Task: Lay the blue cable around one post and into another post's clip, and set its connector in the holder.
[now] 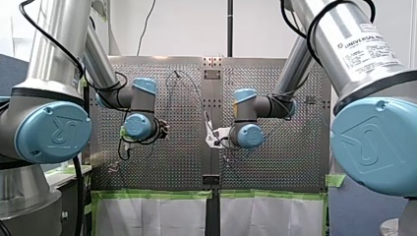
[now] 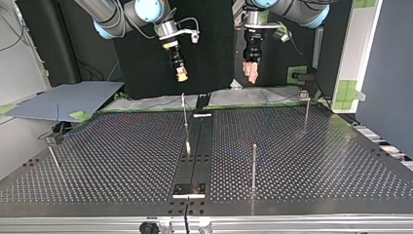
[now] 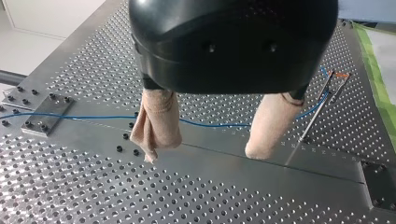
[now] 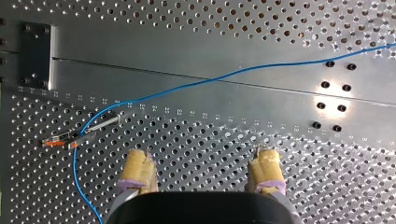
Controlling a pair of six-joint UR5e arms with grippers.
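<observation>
A thin blue cable (image 4: 224, 77) lies loose across the perforated table (image 4: 280, 196) and its bare middle strip. It runs past a slim post (image 4: 105, 123) whose tip carries an orange-marked clip (image 4: 56, 141), then bends back beside my right gripper. My right gripper (image 4: 201, 156) hovers above the plate with its yellow pads (image 4: 265, 163) apart and nothing between them. My left gripper (image 3: 203, 151) also hangs high over the blue cable (image 3: 210, 125), its beige pads (image 3: 268, 126) apart and empty. In the top view both grippers (image 2: 252, 73) (image 2: 181, 75) hang well above the table.
Several thin posts stand on the table: one on the middle strip (image 2: 185, 114), one nearer the camera (image 2: 254, 165), one at the back right (image 2: 306, 109), one at the left (image 2: 52, 156). A dark plate (image 2: 189, 189) sits on the strip's near end.
</observation>
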